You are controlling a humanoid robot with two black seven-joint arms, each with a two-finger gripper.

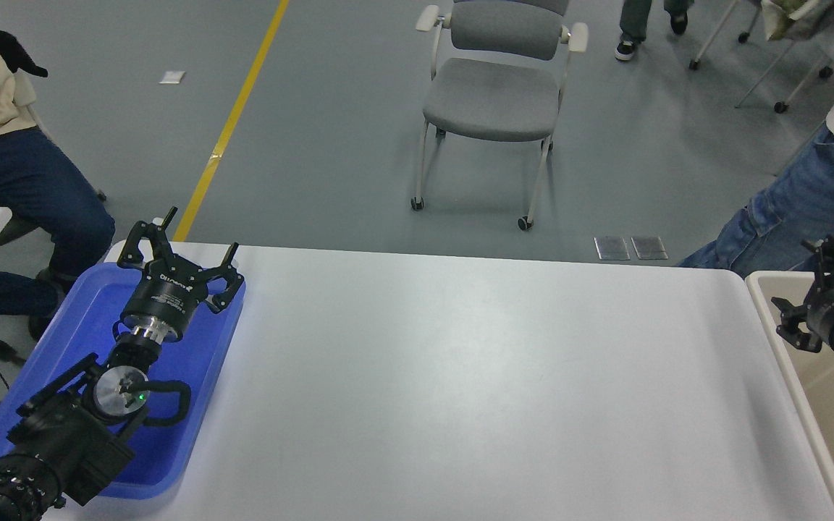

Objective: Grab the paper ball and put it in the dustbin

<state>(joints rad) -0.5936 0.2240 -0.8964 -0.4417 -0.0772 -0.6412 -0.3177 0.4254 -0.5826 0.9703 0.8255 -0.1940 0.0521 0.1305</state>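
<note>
No paper ball shows anywhere in the head view. The beige dustbin (798, 405) stands against the table's right end, cut off by the picture's edge. My right gripper (802, 288) comes in from the right edge and hovers over the dustbin's far-left part, open, with nothing between its fingers. My left gripper (184, 250) is parked at the lower left over the blue tray (62, 325), also open and holding nothing.
The white table (460, 376) stretches between tray and dustbin. Beyond the far edge stands a grey wheeled chair (493, 94). A person in jeans (801, 210) stands close to the dustbin's far corner; another person (4, 166) sits at the far left.
</note>
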